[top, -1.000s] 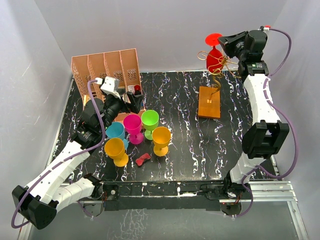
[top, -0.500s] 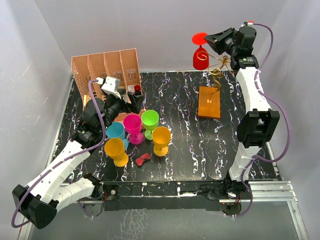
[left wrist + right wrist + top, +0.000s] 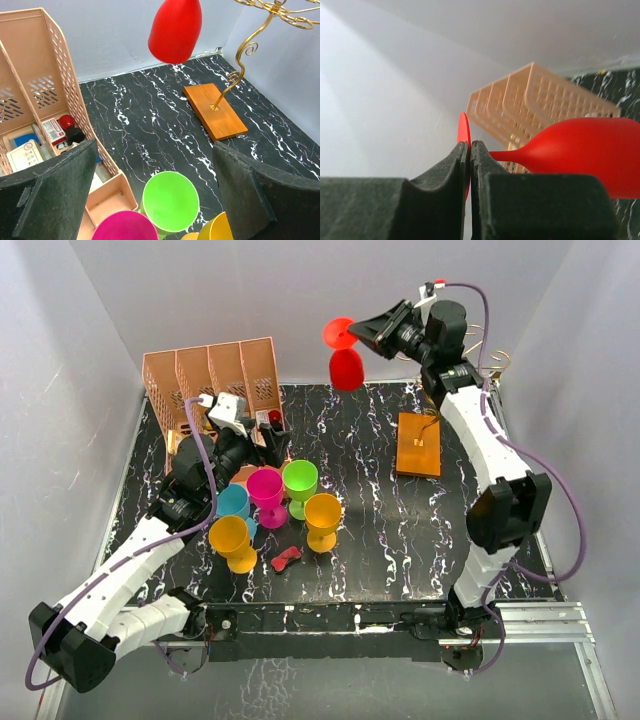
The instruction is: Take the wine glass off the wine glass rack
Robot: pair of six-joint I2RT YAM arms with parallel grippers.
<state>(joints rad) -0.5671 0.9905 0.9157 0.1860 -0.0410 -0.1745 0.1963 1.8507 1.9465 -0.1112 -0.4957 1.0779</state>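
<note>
The red wine glass (image 3: 346, 367) hangs in the air, foot up and bowl down, over the back of the table and well left of the wine glass rack. My right gripper (image 3: 362, 332) is shut on the rim of its flat foot; in the right wrist view the thin red disc is pinched between the pads (image 3: 469, 146) and the bowl (image 3: 585, 150) sticks out to the right. The rack's gold wire (image 3: 243, 65) rises from its wooden base (image 3: 419, 443) with bare curled arms (image 3: 496, 360). My left gripper (image 3: 258, 438) stands open above the coloured cups, with nothing between its fingers (image 3: 156, 165).
A pink slotted file organiser (image 3: 215, 375) stands at the back left, small items in its tray. Teal (image 3: 231, 502), magenta (image 3: 266, 486), green (image 3: 299, 478), orange (image 3: 322, 512) and yellow (image 3: 231, 537) cups cluster left of centre. A small red object (image 3: 286, 559) lies near them.
My right arm has swung left with the red wine glass, carrying it off the rack's curled arms and away from the rack. The left arm has barely moved.
</note>
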